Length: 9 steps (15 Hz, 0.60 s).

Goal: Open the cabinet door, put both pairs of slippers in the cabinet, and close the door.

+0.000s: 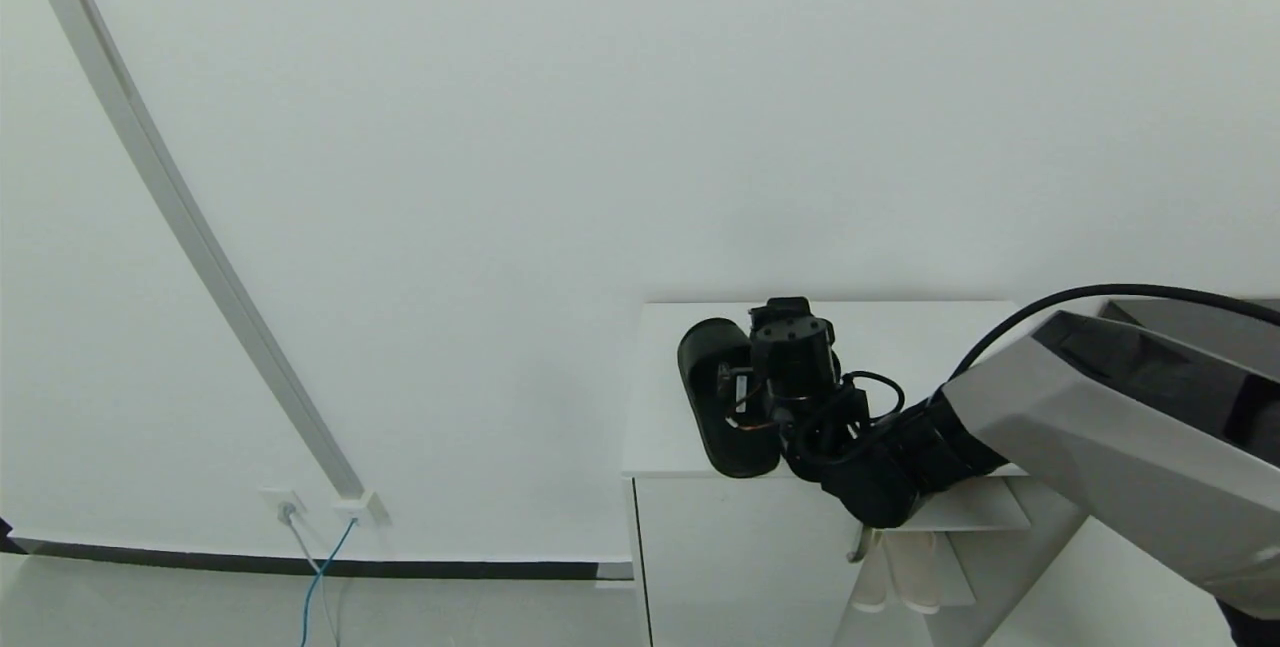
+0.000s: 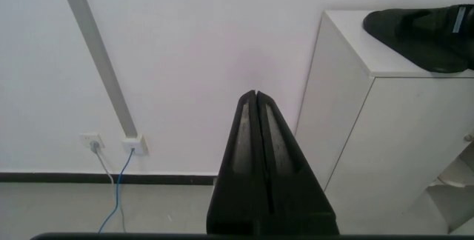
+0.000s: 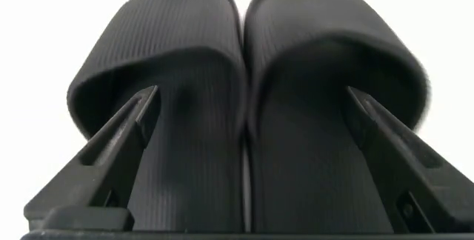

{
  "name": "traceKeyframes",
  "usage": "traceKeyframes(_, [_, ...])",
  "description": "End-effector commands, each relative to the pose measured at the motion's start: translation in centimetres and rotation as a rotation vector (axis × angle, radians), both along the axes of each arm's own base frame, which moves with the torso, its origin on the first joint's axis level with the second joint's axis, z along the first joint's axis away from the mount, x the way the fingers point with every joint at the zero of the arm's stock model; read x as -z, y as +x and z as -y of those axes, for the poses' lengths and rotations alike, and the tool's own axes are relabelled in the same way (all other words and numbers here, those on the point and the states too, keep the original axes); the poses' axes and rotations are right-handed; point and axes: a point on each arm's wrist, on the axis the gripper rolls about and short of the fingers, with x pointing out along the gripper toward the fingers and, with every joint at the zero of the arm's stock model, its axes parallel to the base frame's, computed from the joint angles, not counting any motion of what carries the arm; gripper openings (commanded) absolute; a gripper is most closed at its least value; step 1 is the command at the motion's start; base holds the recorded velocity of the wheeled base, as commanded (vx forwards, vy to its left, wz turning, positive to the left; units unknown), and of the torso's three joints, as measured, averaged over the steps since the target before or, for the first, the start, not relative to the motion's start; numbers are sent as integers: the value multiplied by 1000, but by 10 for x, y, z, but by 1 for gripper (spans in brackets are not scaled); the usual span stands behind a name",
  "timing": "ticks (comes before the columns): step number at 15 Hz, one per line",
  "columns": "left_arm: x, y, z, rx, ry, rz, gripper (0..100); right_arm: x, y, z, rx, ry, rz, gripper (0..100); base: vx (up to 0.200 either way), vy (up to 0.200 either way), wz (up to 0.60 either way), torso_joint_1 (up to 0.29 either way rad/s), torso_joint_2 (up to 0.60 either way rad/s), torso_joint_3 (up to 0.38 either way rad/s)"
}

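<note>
1. The white cabinet (image 1: 740, 567) sits at 5 o'clock in the head view. Its right half stands open and shows flat white shelves (image 1: 965, 517). Pale rounded shapes (image 1: 905, 572) sit just under one shelf, but I cannot tell what they are.
2. The black slippers (image 1: 722, 407) are not inside the cabinet. They lie side by side on its smooth top, near the front edge at about 7 o'clock, with the strap ends toward 12 o'clock.
3. Each slipper is matte, with a broad, arched, finely ribbed strap and a rounded outline. Their inner edges touch.
4. The right gripper (image 3: 249, 95) hovers over the pair with its jaws spread wide. Its dark fingers (image 3: 118, 151) each point at the mouth of one strap. Whether they touch the slippers cannot be told.
5. The left gripper (image 2: 256, 95) is at 9 o'clock from the cabinet and well apart from it. Its jaws are pressed together on nothing.
6. On the plain wall a pale strip (image 1: 170, 187) slants down to a socket (image 1: 283, 504), and thin cables (image 1: 320, 577) trail below it.
</note>
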Motion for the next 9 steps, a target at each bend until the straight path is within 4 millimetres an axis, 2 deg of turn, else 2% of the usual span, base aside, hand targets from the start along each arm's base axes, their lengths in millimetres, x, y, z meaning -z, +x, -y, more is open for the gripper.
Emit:
traceKeyframes(1, [0,0,0,-1,0,-1,0,16,16,-1,15,-9,-6,100,0,0,0,0,0,0])
traceKeyframes(5, [0,0,0,-2,0,-1,0,18,28,-4,9,-16,18,100,0,0,0,0,0,0])
traceKeyframes(9, [0,0,0,-2,0,-1,0,17,32,-7,9,-6,31,100,0,0,0,0,0,0])
